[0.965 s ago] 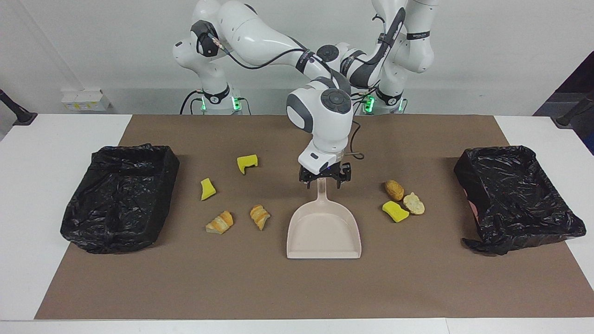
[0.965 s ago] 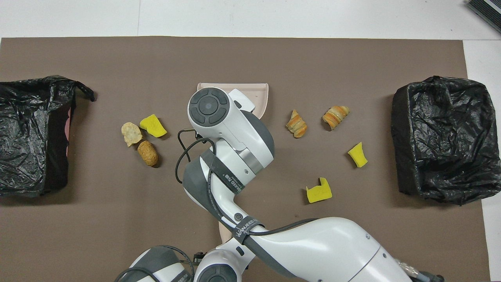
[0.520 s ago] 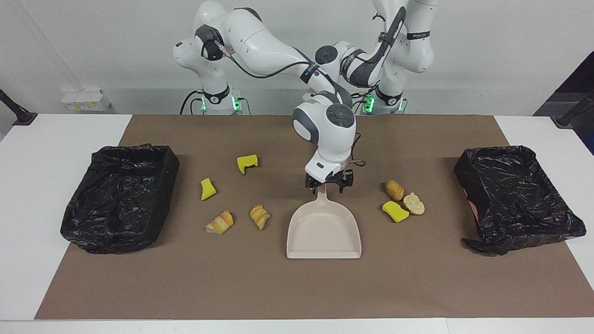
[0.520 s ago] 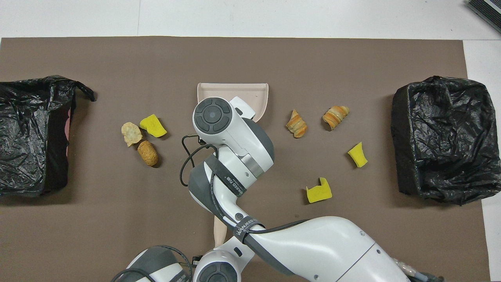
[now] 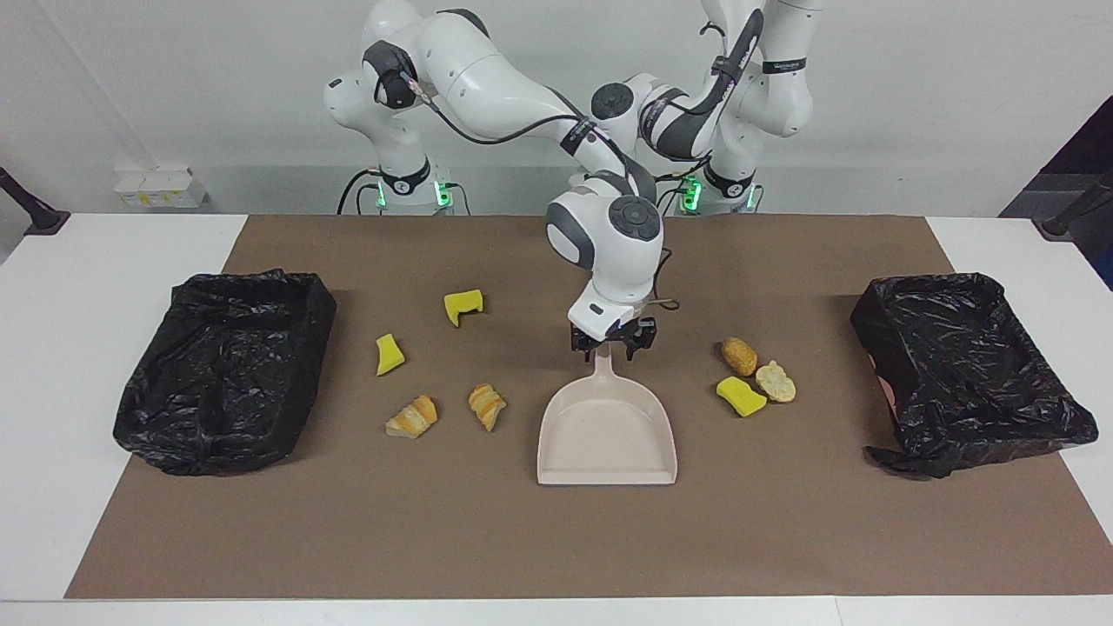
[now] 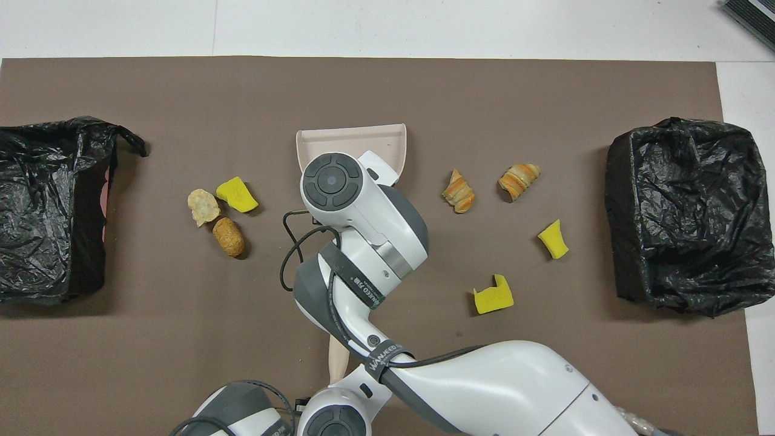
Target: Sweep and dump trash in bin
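Observation:
A beige dustpan [image 5: 607, 435] lies mid-mat with its handle pointing at the robots. My right gripper [image 5: 611, 349] is shut on that handle; in the overhead view its wrist covers the grip and only the pan's mouth [image 6: 351, 142] shows. Trash lies on both sides of the pan. Two yellow sponge chunks [image 5: 463, 304] [image 5: 389, 354] and two croissant pieces [image 5: 412, 417] [image 5: 486, 405] are toward the right arm's end. A brown roll [image 5: 739, 355], a pale bread piece [image 5: 775, 381] and a yellow chunk [image 5: 741, 396] are toward the left arm's end. My left gripper is hidden under its wrist; the beige brush [image 6: 339, 363] sticks out from beneath it.
A bin lined with a black bag stands at each end of the brown mat, one at the right arm's end [image 5: 226, 365] and one at the left arm's end [image 5: 965, 374]. The mat is bare between the pan's mouth and the edge farthest from the robots.
My right gripper came down and closed on the dustpan handle, and the pan shifted slightly toward the left arm's end. The beige brush piece under the left wrist now shows more.

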Action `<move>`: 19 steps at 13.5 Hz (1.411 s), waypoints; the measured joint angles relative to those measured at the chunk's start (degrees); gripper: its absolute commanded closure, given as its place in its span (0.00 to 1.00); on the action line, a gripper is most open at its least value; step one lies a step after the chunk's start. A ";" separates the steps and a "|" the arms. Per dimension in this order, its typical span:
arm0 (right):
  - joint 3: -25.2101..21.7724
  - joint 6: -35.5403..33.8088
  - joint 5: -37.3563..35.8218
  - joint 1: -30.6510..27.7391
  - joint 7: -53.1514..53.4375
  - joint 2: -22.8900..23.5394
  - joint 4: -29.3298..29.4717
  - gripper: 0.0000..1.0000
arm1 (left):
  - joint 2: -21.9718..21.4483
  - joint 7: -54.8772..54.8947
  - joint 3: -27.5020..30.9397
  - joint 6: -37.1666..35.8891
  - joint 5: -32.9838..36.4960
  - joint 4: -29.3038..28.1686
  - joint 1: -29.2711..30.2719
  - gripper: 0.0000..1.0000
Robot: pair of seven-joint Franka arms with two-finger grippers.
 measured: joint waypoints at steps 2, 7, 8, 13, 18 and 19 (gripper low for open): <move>0.00 0.01 0.00 -0.06 -0.15 -0.14 -0.04 1.00 | 0.00 0.00 0.20 -0.01 -0.01 -0.10 0.01 0.33; 0.01 -0.91 0.00 -0.50 -6.52 -3.43 -1.36 1.00 | 0.00 0.00 0.30 -0.01 -0.03 -0.42 0.01 0.97; 0.01 -1.01 0.00 -0.71 -9.58 -4.28 -2.17 1.00 | 0.00 0.00 0.35 -0.01 -0.03 -0.42 0.02 1.00; -0.06 -5.34 0.01 -4.20 -33.62 -7.02 -3.68 1.00 | -0.01 0.07 0.68 -0.30 -0.05 -0.24 0.22 1.00; -0.03 -12.00 -0.06 -5.92 -51.44 -9.91 -4.61 1.00 | -1.91 4.32 1.44 -10.84 -0.06 1.63 6.91 1.00; 0.03 -12.01 -0.10 -5.84 -54.40 -10.00 -4.87 1.00 | -3.36 5.97 1.55 -13.74 -0.06 2.36 9.80 1.00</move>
